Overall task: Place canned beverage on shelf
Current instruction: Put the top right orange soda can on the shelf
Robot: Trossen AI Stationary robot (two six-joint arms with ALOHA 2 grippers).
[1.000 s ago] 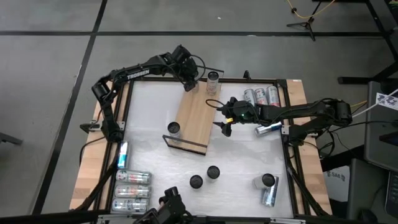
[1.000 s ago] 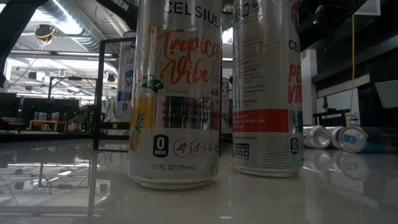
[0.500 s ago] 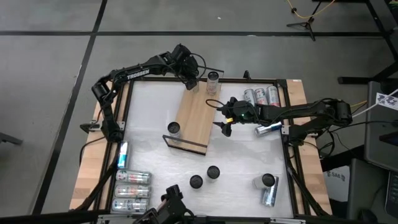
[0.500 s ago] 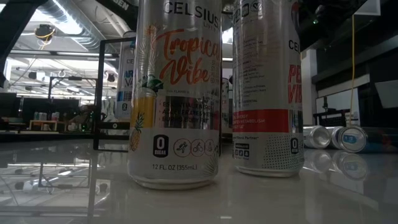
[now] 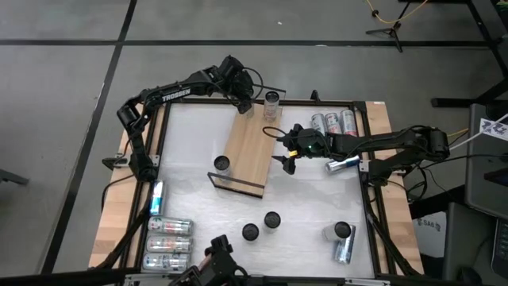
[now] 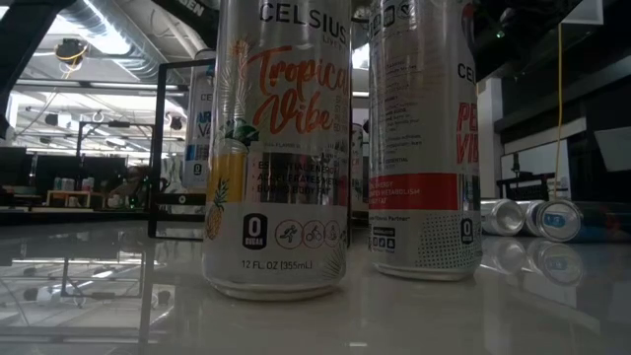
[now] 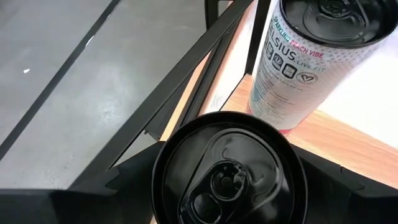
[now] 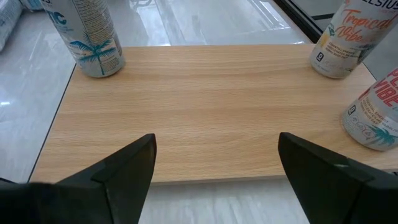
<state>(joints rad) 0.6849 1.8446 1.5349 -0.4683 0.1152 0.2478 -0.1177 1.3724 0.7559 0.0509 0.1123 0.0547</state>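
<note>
At the far end of the shelf (image 5: 248, 148), the left gripper (image 5: 245, 105) had its jaws clamped on a dark-topped can (image 7: 229, 171), held upright at the shelf's far-left corner, close by the black rail. Just beside it stood a Peach Vibe can (image 7: 311, 53), already on the wood. The job here, as I judge it, was to settle the held can flat on the board before letting go: keep it plumb, keep it off its neighbour and the rail, then spread the jaws only enough to clear the can and draw straight up. Further right, the right gripper (image 5: 288, 163) waited just off the shelf's long edge, jaws apart and empty, facing the bare wood; a third can (image 5: 221, 164) stood at the shelf's near corner, and loose cans lay about the desk (image 5: 309, 206)
</note>
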